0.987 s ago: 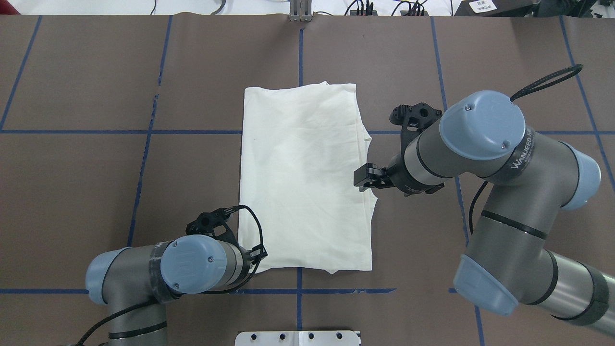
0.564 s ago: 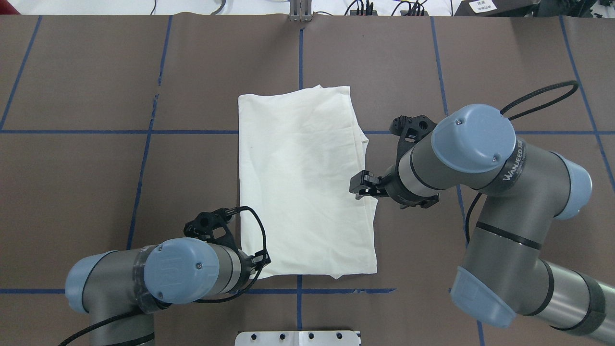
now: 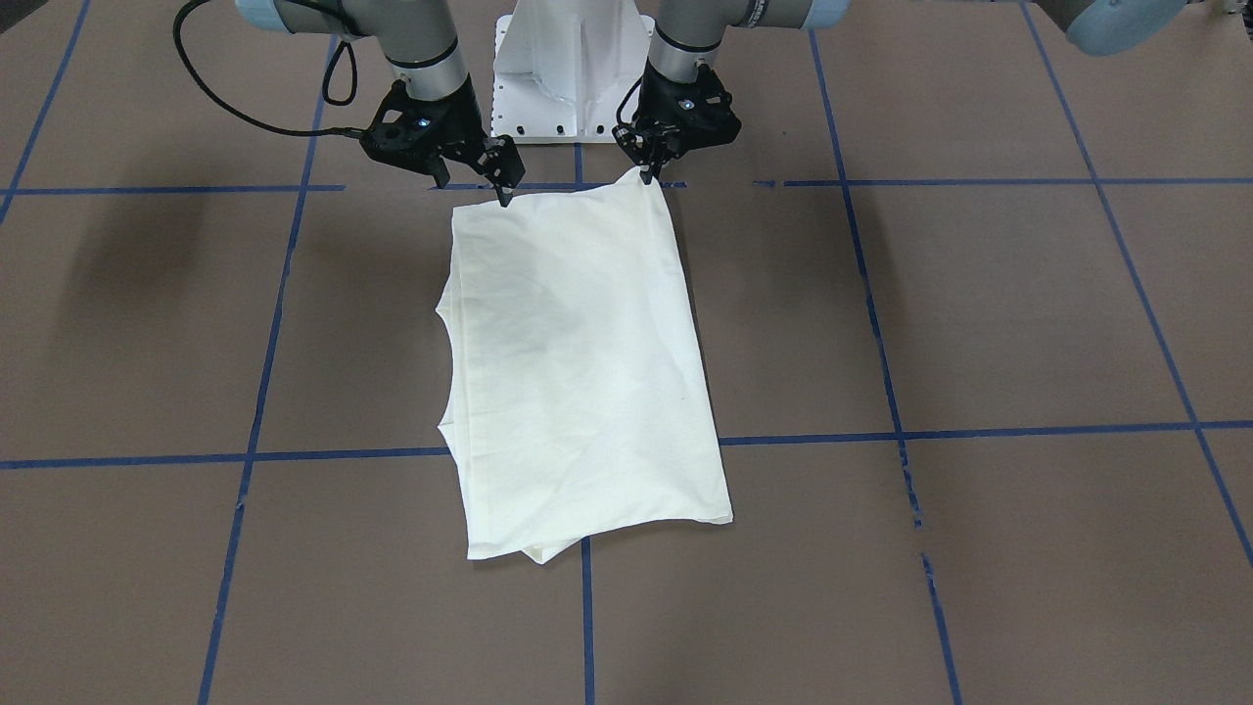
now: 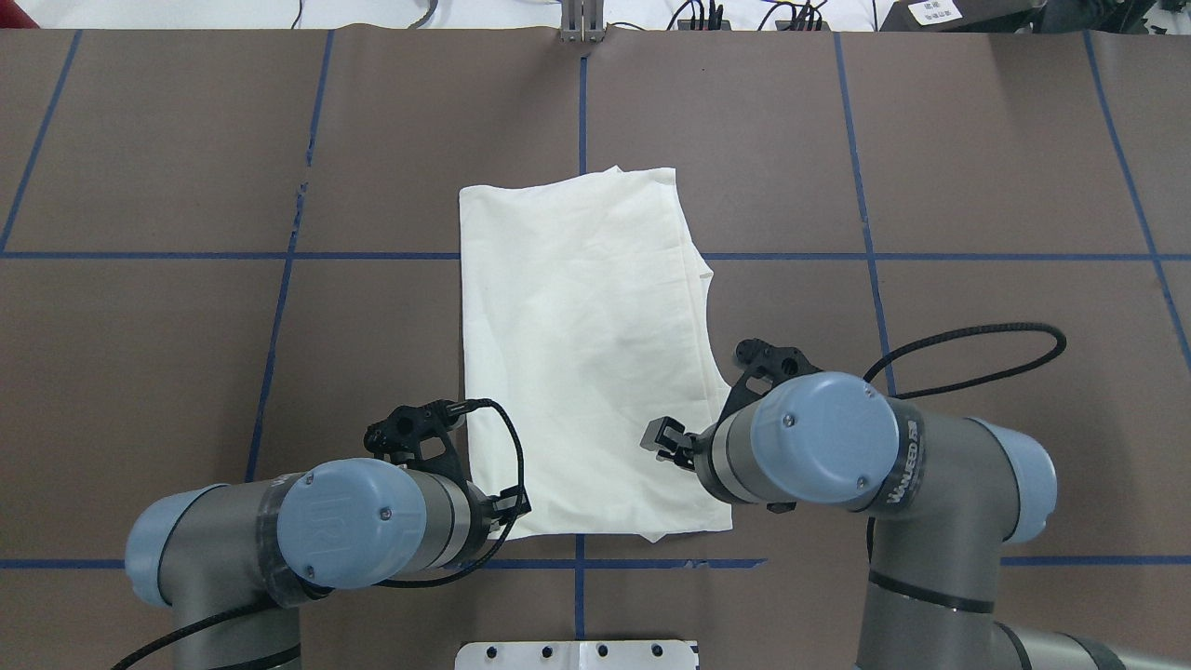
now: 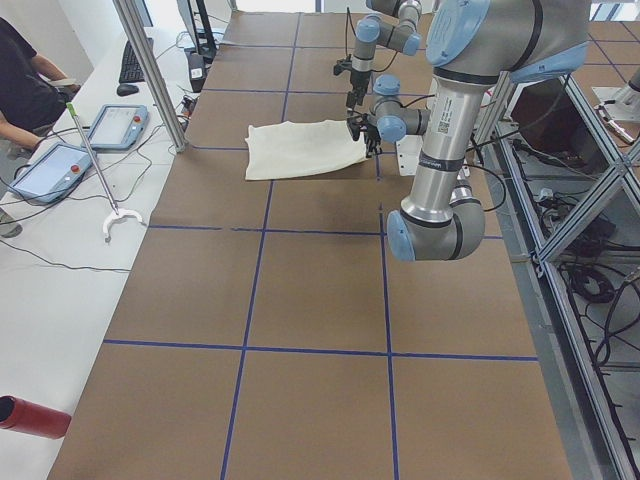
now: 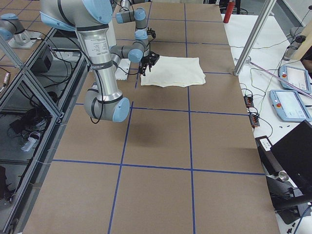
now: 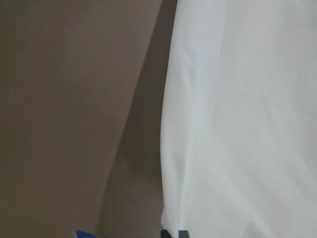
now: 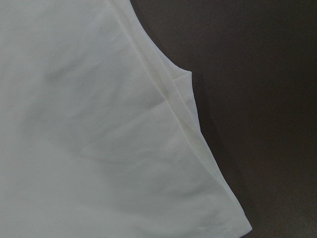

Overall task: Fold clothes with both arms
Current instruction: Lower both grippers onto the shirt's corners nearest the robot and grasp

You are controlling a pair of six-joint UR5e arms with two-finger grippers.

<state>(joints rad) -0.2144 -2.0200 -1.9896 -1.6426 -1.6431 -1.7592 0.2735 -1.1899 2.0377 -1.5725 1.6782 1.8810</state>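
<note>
Exterior front-facing: the limp, light T-shirt point(image 3: 578, 372) needs holding at both corners by the tabletop's point(image 3: 979, 313) robot-side edge; my left tool point(image 3: 647, 174) pinches one, my right tool point(image 3: 473, 189) is spread over the other

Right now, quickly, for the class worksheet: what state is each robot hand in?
Left hand: closed, pinching a near corner of the shirt.
Right hand: looks open at the shirt's other near corner, holding nothing.
</note>
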